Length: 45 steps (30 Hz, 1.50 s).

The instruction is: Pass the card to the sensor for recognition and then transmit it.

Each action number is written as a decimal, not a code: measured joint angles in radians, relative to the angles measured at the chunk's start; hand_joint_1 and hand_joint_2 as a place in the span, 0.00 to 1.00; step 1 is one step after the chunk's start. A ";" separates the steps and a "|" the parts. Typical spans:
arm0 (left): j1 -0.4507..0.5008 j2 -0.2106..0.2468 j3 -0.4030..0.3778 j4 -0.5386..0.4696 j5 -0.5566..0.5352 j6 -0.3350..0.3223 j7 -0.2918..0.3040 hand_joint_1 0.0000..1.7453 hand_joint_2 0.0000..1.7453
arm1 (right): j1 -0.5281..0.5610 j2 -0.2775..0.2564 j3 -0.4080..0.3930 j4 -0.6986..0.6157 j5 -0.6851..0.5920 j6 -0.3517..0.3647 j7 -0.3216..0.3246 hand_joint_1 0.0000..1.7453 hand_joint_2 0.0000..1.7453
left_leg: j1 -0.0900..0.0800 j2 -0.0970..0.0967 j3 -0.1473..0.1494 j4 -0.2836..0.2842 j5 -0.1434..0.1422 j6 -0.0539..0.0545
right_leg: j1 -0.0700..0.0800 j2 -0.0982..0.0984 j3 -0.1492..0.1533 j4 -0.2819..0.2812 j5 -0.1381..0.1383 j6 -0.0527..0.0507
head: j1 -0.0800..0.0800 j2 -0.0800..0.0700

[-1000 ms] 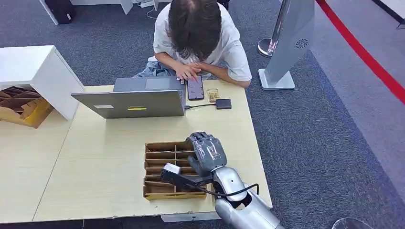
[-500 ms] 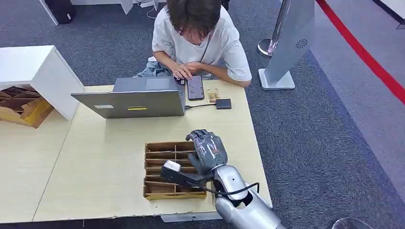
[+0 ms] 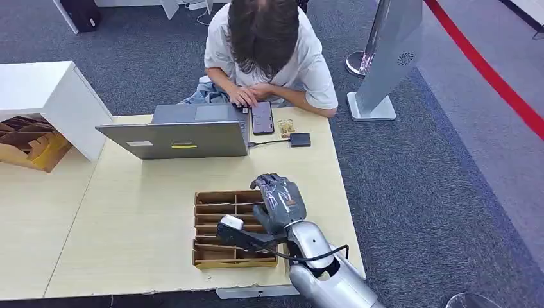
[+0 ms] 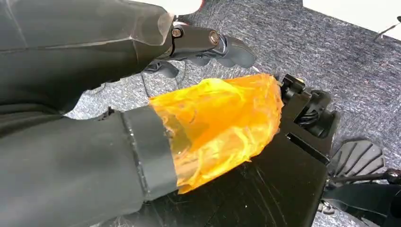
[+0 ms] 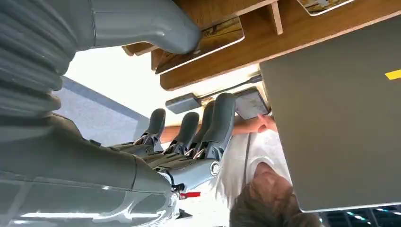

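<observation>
A brown divided card box lies on the light wooden table, near its front edge. My right hand hovers over the box's right side, fingers stretched out and apart from the thumb, with nothing in it. A pale card edge shows in one compartment of the card box. The small black sensor sits at the table's far side, wired to the laptop; it also appears as the sensor past my fingertips. My left hand hangs over the carpet, holding nothing.
A person sits across the table with both hands by a phone beside the sensor. A white cabinet stands at the left, a grey stand at the right. Bare tabletop lies left of the box.
My right hand has stayed over the same spot of the box. The person raised their head and bent it down again.
</observation>
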<state>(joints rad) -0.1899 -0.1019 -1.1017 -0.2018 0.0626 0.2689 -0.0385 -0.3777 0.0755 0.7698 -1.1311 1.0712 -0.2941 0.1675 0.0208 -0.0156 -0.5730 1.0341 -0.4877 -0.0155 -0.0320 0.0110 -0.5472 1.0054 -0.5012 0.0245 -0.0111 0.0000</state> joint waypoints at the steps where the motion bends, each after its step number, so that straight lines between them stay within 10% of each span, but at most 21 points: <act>1: 0.000 0.000 0.000 0.000 0.000 0.000 0.000 0.00 0.00 | 0.000 0.000 0.000 0.000 0.000 0.000 0.000 0.44 1.00 | 0.000 0.000 0.000 0.000 0.000 0.000 | 0.000 0.000 0.000 0.000 0.000 0.000 | 0.000 0.000; 45: 0.002 0.000 0.026 0.000 -0.016 0.001 0.000 0.00 0.00 | 0.021 0.000 0.000 -0.006 0.002 0.000 0.000 0.56 1.00 | 0.000 0.000 0.000 0.000 0.000 0.000 | 0.000 0.000 0.000 0.000 0.000 0.000 | 0.000 0.000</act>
<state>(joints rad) -0.1880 -0.1019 -1.0761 -0.2018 0.0462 0.2701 -0.0385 -0.3562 0.0755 0.7694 -1.1368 1.0727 -0.2945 0.1671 0.0208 -0.0156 -0.5730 1.0341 -0.4877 -0.0155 -0.0320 0.0110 -0.5473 1.0054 -0.5012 0.0245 -0.0107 0.0000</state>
